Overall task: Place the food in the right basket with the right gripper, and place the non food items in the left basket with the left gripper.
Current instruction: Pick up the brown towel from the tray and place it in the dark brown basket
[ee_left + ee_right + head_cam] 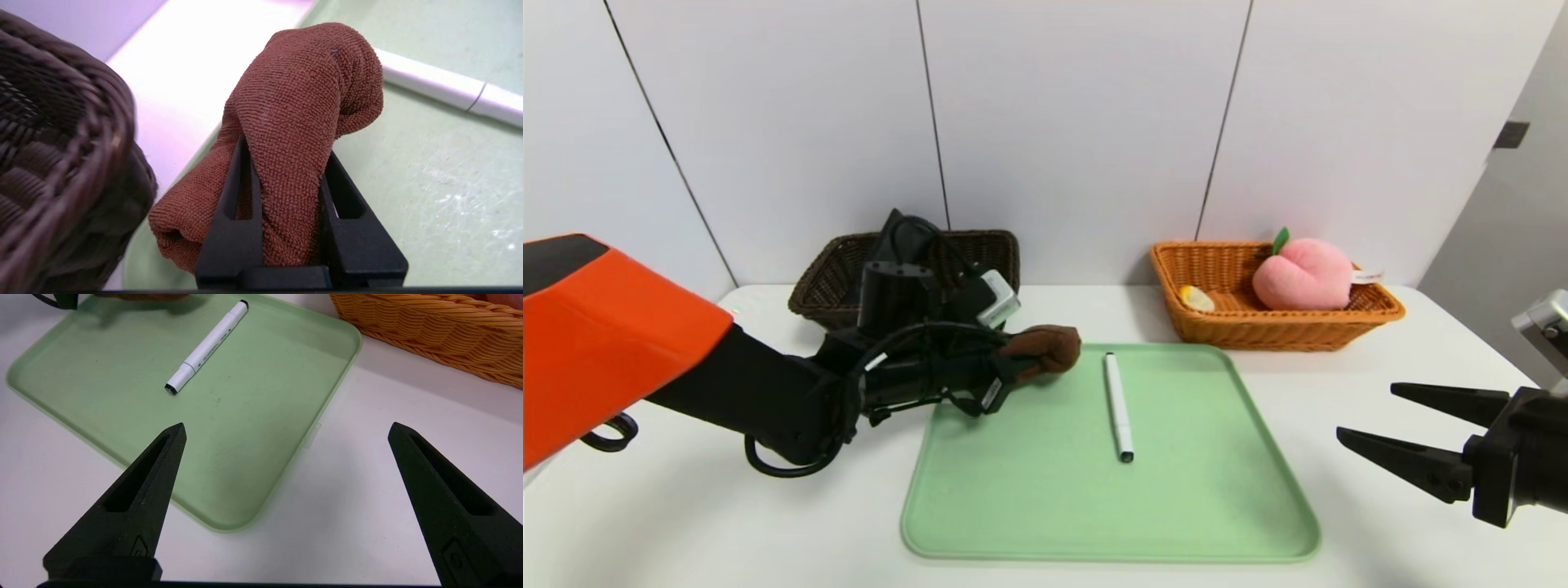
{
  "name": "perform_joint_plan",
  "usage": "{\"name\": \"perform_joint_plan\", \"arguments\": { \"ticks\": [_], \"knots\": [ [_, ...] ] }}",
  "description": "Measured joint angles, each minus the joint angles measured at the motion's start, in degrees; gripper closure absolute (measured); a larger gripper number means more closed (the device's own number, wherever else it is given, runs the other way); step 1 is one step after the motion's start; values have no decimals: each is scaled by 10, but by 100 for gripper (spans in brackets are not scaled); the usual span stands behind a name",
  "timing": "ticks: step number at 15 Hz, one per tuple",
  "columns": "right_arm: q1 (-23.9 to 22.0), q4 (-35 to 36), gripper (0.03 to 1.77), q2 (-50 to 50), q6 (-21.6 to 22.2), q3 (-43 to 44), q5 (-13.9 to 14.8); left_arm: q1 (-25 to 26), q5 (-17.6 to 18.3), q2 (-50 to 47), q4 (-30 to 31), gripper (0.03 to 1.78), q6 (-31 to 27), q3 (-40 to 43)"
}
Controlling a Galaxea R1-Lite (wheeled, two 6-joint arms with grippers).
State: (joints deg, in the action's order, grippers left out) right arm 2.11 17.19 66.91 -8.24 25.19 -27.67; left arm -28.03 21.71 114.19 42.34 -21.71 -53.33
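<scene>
At the far-left corner of the green tray (1029,523), I had the left claw (286,163) pinched tight on the brown cloth (302,106), jaws nearly together with the fabric bunched between them and spilling over both sides. From the head camera the cloth appeared clear of the tray surface or barely above it; contact underneath could not be confirmed. Step in hand, as I judged it: carrying the cloth to the dark basket (849,278), which sat just behind and to the left of the claw, close by. Next move would call for enough lift to clear the basket's rim, a short swing over the opening, then release. Risk noted: loose folds catching on the wicker edge. The white marker (1118,406) lay on the tray, just beside the cloth, untouched, so one non-food item remained. Both food items, the pink peach (1303,273) and the small orange-and-white piece (1196,298), sat in the orange basket (1282,331). Right claw (1368,416) hung wide open and empty over the table (1339,392), right of the tray.
</scene>
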Motion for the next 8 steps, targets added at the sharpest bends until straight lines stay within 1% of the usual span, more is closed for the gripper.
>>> {"name": "perform_joint_plan", "arguments": {
  "ticks": [5, 7, 8],
  "knots": [
    [0, 0, 9, 2, 0, 0, 1, 4, 1, -73, 1, 144, 33, 2],
    [-2, 1, 9, 3, 0, 0, 1, 17, 1, -101, 2, 144, 56, -4],
    [-4, 1, 9, 4, 0, 0, 1, 31, 1, -113, 2, 144, 67, -12]
  ]
}}
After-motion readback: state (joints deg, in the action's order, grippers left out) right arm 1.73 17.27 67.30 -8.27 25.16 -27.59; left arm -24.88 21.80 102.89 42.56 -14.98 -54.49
